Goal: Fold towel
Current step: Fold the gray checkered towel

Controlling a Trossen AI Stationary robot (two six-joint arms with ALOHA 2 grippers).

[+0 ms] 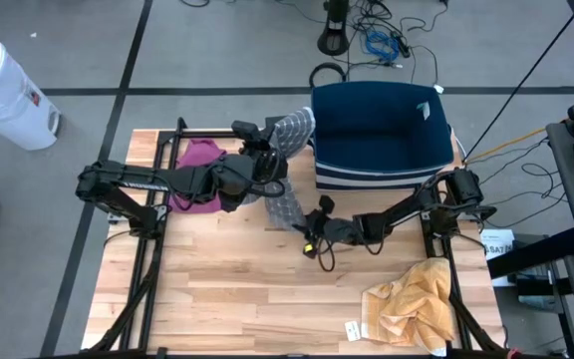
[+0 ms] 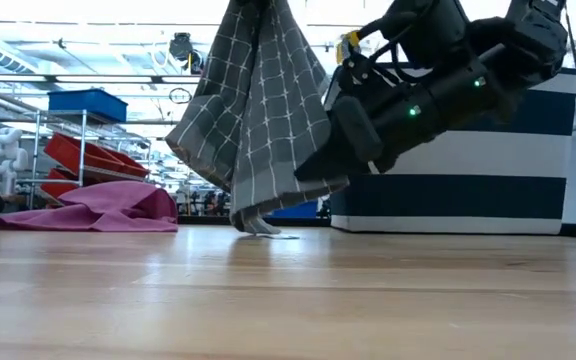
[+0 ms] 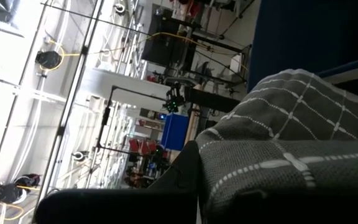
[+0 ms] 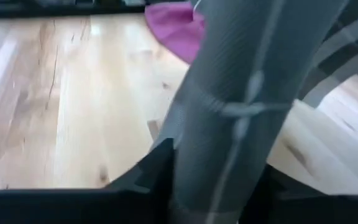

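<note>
The grey checked towel (image 1: 285, 170) hangs bunched over the table's far middle. In the low view the towel (image 2: 253, 110) runs out of the picture's top, and its lowest tip (image 2: 260, 227) touches the wood. My left gripper (image 1: 267, 152) is raised at the towel's upper part and shut on it. My right gripper (image 1: 312, 227) sits low beside the towel's lower part, closing on it. The right arm (image 2: 418, 90) fills the low view's right side. My left gripper holds the towel's upper part (image 3: 260, 168), bunched in several layers against a dark finger (image 3: 166, 186). The cloth hangs slack below the hold. The pinch itself is hidden by the cloth. My right gripper is closing on a gathered fold of the towel's lower part (image 4: 222, 155) between its two fingers (image 4: 148, 180). It comes in low from the table's right side (image 2: 318, 175). The cloth rises above the gripper.
A pink cloth (image 1: 199, 175) lies heaped at the table's far left. A blue bin with white stripes (image 1: 382, 135) stands at the far right edge. A yellow cloth (image 1: 412, 304) lies crumpled at the near right corner. Bare wood (image 1: 227, 289) spans the near left.
</note>
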